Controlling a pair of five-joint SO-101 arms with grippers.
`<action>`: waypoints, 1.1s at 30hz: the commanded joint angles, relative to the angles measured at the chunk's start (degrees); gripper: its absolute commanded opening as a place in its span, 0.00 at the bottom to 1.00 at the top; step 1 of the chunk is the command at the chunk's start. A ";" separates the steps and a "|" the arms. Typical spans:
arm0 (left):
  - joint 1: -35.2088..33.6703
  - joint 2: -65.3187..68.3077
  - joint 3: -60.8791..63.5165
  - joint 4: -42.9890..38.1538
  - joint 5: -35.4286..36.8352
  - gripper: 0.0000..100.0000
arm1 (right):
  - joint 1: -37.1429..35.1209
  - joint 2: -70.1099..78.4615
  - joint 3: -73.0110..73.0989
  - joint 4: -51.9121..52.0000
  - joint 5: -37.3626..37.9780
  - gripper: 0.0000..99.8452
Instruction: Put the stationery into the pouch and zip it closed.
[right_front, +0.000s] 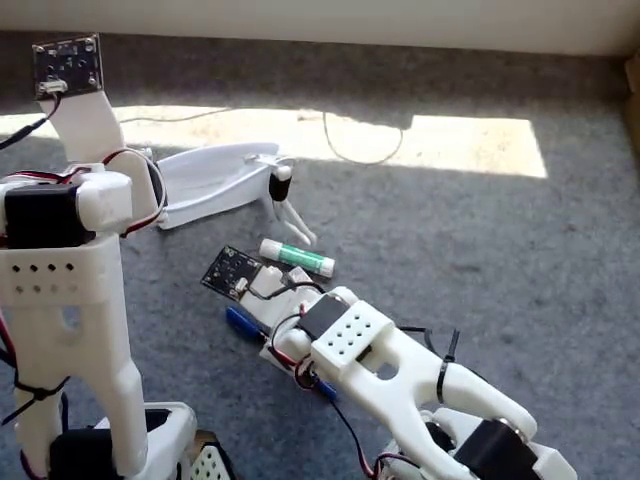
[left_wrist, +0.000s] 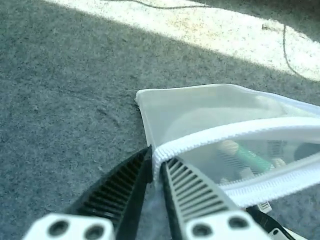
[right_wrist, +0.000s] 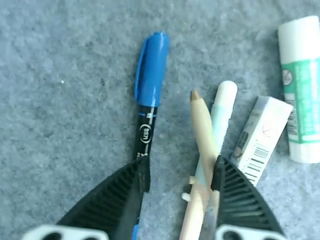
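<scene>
The white translucent pouch (right_front: 215, 180) hangs above the grey carpet, and my left gripper (left_wrist: 156, 161) is shut on the zipper edge at its corner (left_wrist: 165, 150). Through the pouch wall a green-and-white glue stick (left_wrist: 245, 156) shows faintly. My right gripper (right_wrist: 178, 174) is open just above the carpet. A blue marker (right_wrist: 149, 82) lies by one fingertip (right_wrist: 139, 175); a beige pencil (right_wrist: 203, 131) and a white pen (right_wrist: 221, 107) lie by the other. A barcoded eraser (right_wrist: 260, 134) and the glue stick (right_wrist: 301, 90) lie beyond. From above, the glue stick (right_front: 297, 257) and marker (right_front: 243, 324) flank the right wrist.
A small black-and-white item (right_front: 284, 200) lies at the pouch's mouth. A thin cable (right_front: 350, 150) loops across the sunlit strip of carpet at the back. The left arm's white tower (right_front: 70, 280) stands at the left. Open carpet spreads to the right.
</scene>
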 joint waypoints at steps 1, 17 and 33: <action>-0.66 -1.54 -0.04 -1.05 0.62 0.01 | 2.15 1.19 -2.95 -2.68 0.53 0.19; -0.66 -1.54 -0.04 -0.79 0.53 0.01 | 4.62 7.69 -2.95 -4.18 3.25 0.16; -0.66 -1.54 -0.04 -0.70 0.53 0.01 | 5.58 7.52 -2.95 -3.56 3.34 0.01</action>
